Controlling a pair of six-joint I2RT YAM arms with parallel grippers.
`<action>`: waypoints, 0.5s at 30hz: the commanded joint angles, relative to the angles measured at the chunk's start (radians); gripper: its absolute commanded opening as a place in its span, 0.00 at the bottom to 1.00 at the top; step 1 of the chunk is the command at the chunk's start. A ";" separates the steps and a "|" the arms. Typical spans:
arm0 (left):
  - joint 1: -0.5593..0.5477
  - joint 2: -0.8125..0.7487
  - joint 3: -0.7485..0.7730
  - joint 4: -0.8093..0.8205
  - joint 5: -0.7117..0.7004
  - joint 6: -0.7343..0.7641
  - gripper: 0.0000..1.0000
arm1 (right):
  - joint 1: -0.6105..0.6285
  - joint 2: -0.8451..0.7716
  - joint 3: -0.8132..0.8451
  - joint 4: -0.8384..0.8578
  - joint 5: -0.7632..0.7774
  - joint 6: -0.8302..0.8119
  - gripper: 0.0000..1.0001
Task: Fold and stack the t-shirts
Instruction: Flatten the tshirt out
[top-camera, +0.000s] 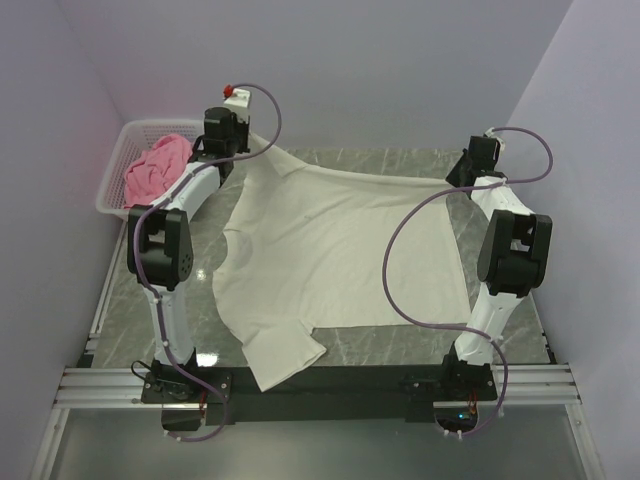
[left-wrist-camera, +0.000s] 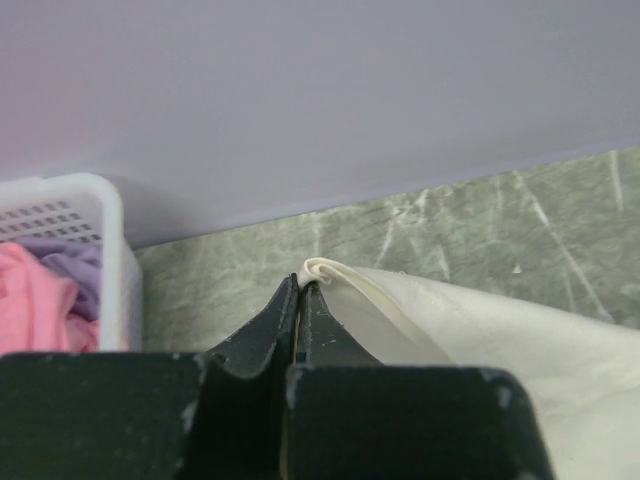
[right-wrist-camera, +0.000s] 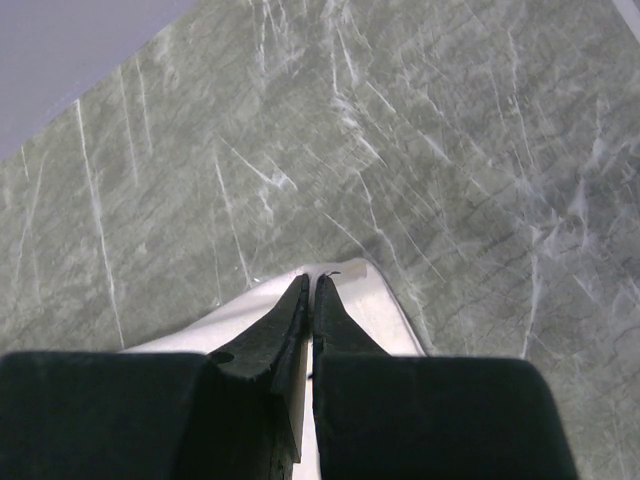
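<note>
At the far edge, left claw (left-wrist-camera: 300, 285) and right claw (right-wrist-camera: 311, 281) clamp the cream-white cotton t-shirt (top-camera: 340, 240); we must pull it evenly taut.

Soft matt cream cloth t-shirt (top-camera: 340, 240); smooth veined stone-look table (top-camera: 372, 350); white plastic basket (top-camera: 112, 172)

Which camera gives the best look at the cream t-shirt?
The top external view: nearly the whole cream t-shirt shows, spread out. The left wrist view shows only the edge pinched in the left hand; the right wrist view only a corner in the right hand.
</note>
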 joint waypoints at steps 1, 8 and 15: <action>-0.019 0.042 0.060 0.036 0.052 -0.056 0.02 | -0.006 -0.004 0.030 0.022 0.005 -0.004 0.00; -0.066 0.170 0.239 0.011 0.069 -0.119 0.04 | -0.006 -0.010 0.013 0.019 -0.009 -0.005 0.00; -0.066 0.194 0.250 0.022 0.009 -0.149 0.28 | -0.006 0.006 0.021 0.016 -0.034 0.008 0.00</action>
